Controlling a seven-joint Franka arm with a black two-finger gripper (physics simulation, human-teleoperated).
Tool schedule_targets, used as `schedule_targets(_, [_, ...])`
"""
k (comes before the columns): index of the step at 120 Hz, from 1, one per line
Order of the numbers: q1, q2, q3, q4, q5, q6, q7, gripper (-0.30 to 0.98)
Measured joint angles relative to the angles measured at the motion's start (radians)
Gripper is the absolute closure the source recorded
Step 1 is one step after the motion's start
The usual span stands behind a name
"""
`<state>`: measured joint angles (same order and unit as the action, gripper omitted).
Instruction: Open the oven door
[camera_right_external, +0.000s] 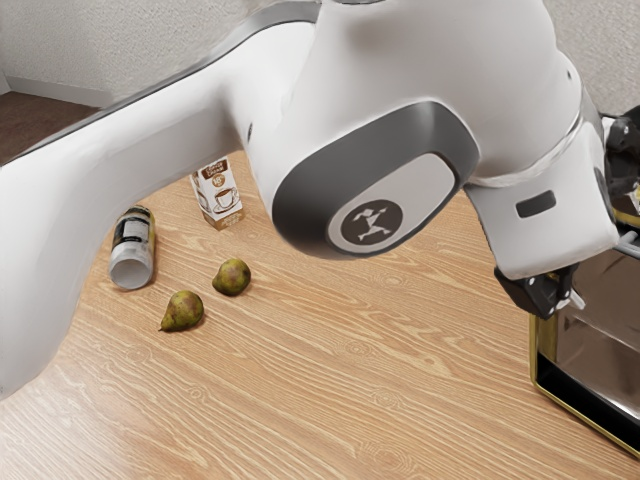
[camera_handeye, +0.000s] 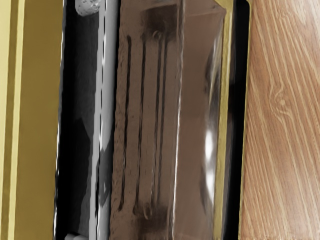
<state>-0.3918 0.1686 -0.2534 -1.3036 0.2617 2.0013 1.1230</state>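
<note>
One oven (camera_right_external: 537, 372) at the exterior view's right, on a wood table (camera_right_external: 350, 410). Oven door (camera_right_external: 602, 345) on its front, with a long gray bar (camera_handeye: 107, 85) along it in the wrist view. Gripper (camera_right_external: 557, 294) near the oven door; can't tell how far open, or if it has hold of anything. Well apart from the oven, toward the exterior view's left: two pears (camera_right_external: 232, 278), jar (camera_right_external: 134, 240), upright carton (camera_right_external: 219, 196).
</note>
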Motion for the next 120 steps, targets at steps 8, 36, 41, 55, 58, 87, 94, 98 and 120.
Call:
schedule_targets(8, [0.002,0.005,0.001,-0.022,-0.005,0.001,0.010,0.02])
schedule_targets(36, [0.002,0.054,0.000,-0.015,-0.018,0.011,0.037,-0.01])
schedule_targets(41, [0.001,0.063,-0.001,-0.005,-0.019,0.012,0.041,-0.01])
schedule_targets(55, [0.000,0.079,-0.004,0.010,-0.019,0.013,0.051,0.00])
schedule_targets(58, [-0.003,0.079,-0.004,0.010,-0.019,0.013,0.053,0.01])
schedule_targets(87, [-0.078,-0.373,-0.008,-0.580,-0.019,-0.016,-0.022,0.20])
schedule_targets(94, [-0.290,-0.551,-0.043,-0.668,0.000,-0.114,-0.098,0.14])
schedule_targets(98, [-0.355,-0.526,-0.067,-0.414,0.083,-0.239,-0.142,0.12])
schedule_targets(120, [0.121,-0.178,0.729,0.218,0.030,-0.562,-0.370,0.05])
